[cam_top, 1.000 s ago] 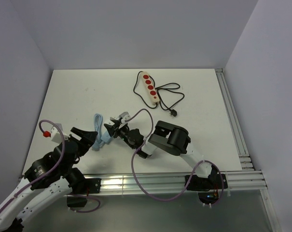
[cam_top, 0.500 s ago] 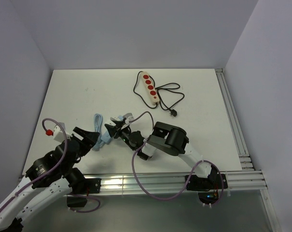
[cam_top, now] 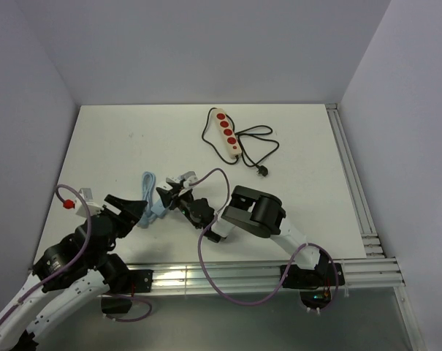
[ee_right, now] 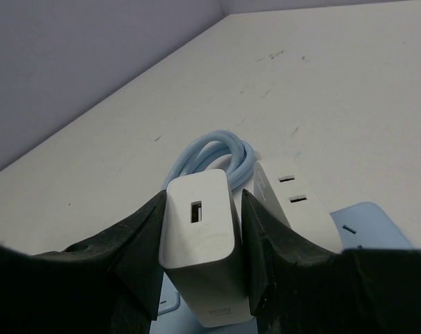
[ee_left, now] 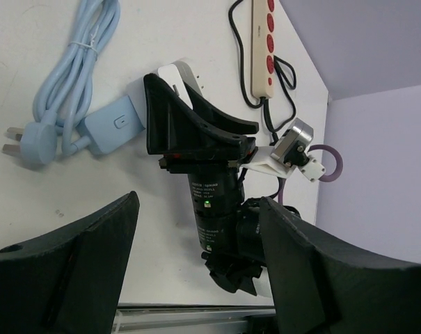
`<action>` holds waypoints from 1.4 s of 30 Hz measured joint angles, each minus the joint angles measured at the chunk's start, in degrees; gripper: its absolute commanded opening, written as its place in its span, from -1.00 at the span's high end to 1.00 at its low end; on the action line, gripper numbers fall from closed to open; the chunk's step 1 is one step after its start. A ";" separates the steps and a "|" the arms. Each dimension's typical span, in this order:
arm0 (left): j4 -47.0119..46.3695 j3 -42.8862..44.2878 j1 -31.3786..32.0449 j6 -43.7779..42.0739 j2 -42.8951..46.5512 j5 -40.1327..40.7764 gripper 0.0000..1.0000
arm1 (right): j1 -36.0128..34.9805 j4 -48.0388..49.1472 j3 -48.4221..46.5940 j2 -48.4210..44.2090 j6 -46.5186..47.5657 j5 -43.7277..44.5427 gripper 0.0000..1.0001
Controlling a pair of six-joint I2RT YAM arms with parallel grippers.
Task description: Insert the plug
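The right fingers (ee_right: 135, 243) are gripping the white charger (ee_right: 200, 257) just beside the blue socket adapter (ee_left: 113, 125), nothing inserted yet; left fingers (ee_left: 71, 271) are gaping, empty.

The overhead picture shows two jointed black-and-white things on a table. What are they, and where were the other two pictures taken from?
They are two robot arms, each ending in a two-finger gripper. One camera looks down from above; the other two ride on the wrists, so each shows its own fingers. On the table lie a power strip with red sockets and a coiled blue cable. The right gripper clamps a white charger; the left gripper is open, holding nothing.
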State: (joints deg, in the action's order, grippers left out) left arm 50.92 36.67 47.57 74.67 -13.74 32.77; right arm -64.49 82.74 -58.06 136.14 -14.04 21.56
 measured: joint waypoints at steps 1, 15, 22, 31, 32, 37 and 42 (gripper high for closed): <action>-0.07 0.00 0.02 0.00 0.46 0.00 -0.50 | -0.02 -0.17 -0.09 0.04 0.00 0.09 1.00; 0.92 0.44 0.00 0.15 -1.46 -0.98 -0.50 | -1.53 0.61 -2.29 1.95 -0.74 3.39 1.00; 0.87 0.55 0.02 0.13 -1.68 -1.40 -0.53 | -1.51 -0.50 -0.96 0.48 -3.91 4.07 0.85; 0.72 1.01 0.02 0.02 -2.58 -1.77 -0.54 | -2.47 -13.88 0.52 -6.80 -6.08 6.16 0.32; 0.72 1.01 0.02 0.02 -2.32 -1.86 -0.54 | -2.78 -16.13 0.11 -7.63 -6.03 6.99 0.21; 0.83 1.01 0.02 0.07 -0.20 -2.01 -0.56 | -3.93 -24.85 -1.70 -10.64 -5.79 9.99 0.03; 0.90 1.09 0.00 -0.04 0.63 -1.97 -0.58 | -5.22 -37.44 -3.96 -12.41 -4.42 11.17 -0.15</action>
State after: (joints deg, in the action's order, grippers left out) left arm 51.81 37.76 47.57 74.63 -13.10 30.81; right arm -69.71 45.30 -62.02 123.72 -18.46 32.73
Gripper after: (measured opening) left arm 0.786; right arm 0.548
